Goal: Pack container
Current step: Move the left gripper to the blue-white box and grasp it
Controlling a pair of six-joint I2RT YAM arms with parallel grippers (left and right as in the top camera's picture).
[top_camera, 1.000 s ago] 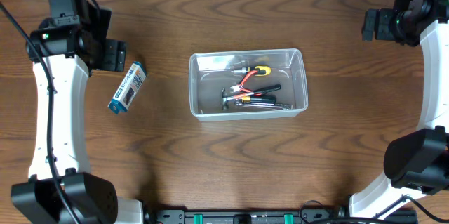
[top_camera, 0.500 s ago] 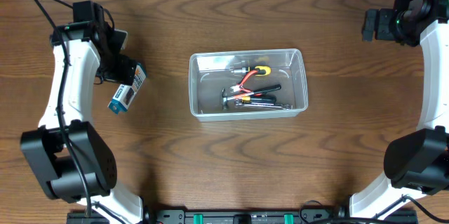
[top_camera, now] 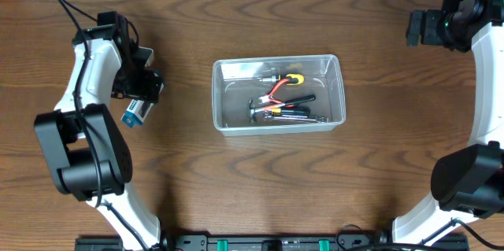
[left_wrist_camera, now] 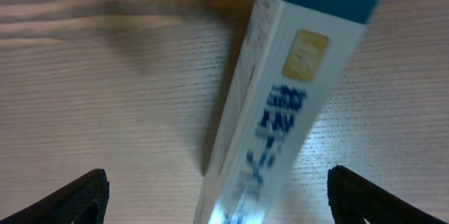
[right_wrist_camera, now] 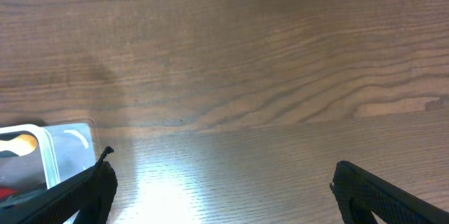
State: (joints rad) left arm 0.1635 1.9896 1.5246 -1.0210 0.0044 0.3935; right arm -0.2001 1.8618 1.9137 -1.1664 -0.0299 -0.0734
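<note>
The left jaws stand wide apart, their dark fingertips (left_wrist_camera: 78,194) either side of a long white and blue cardboard box (left_wrist_camera: 280,112) that lies flat on the brown wooden surface (top_camera: 236,180); a gap shows on each side and nothing is gripped. From above, this box (top_camera: 134,112) lies well out at 9 o'clock from the clear, shallow rectangular plastic container (top_camera: 341,86), partly hidden under the left arm (top_camera: 94,70). The container sits at the middle of the surface, holding red and yellow handled pliers (top_camera: 282,83) and black handled tools (top_camera: 287,111). The right jaws are spread fully and empty over bare wood at 2 o'clock from the container, well apart from it
</note>
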